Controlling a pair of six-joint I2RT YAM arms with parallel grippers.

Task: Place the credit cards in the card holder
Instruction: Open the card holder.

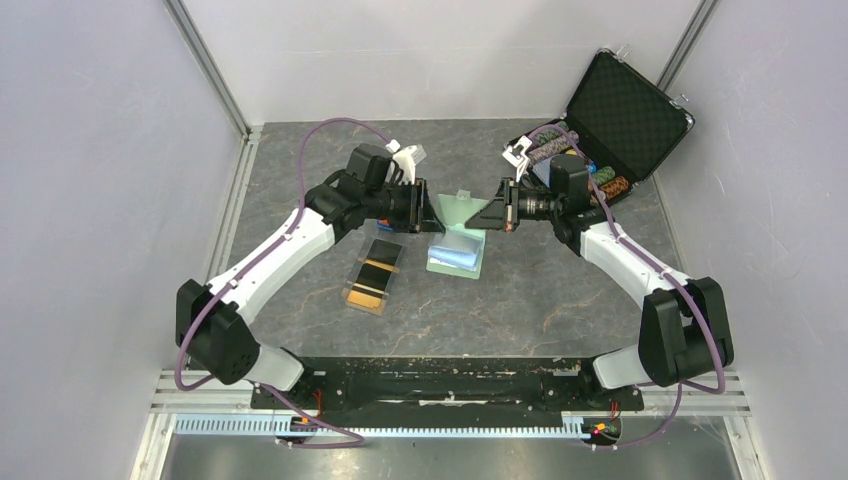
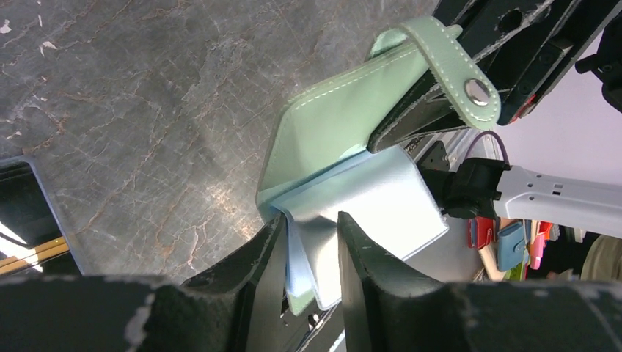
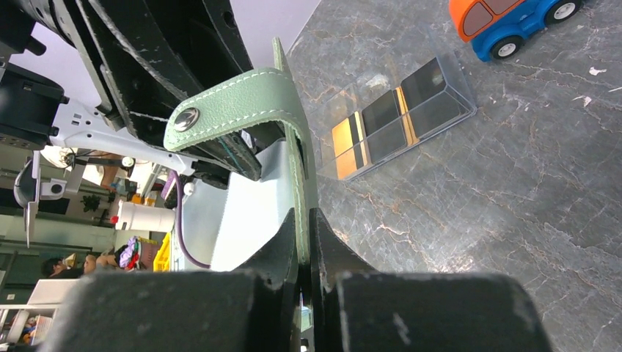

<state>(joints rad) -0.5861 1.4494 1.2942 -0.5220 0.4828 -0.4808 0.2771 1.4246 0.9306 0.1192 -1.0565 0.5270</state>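
I am pinching the green flap of the holder (image 3: 249,95) in my right claw (image 3: 304,220), jaws nearly together. My left claw (image 2: 312,227), slightly open, is around its pale blue pockets. The cards (image 1: 372,270) are lying near my left claw, below and beside it, apart from the holder.

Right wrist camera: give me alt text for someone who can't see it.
The right claw is shut on the cover of the sage-green card holder, seen edge-on, its snap strap curling left. Beyond it on the grey marbled table, a clear tray holds black and orange-gold credit cards, with an orange-and-blue toy car at the top right.
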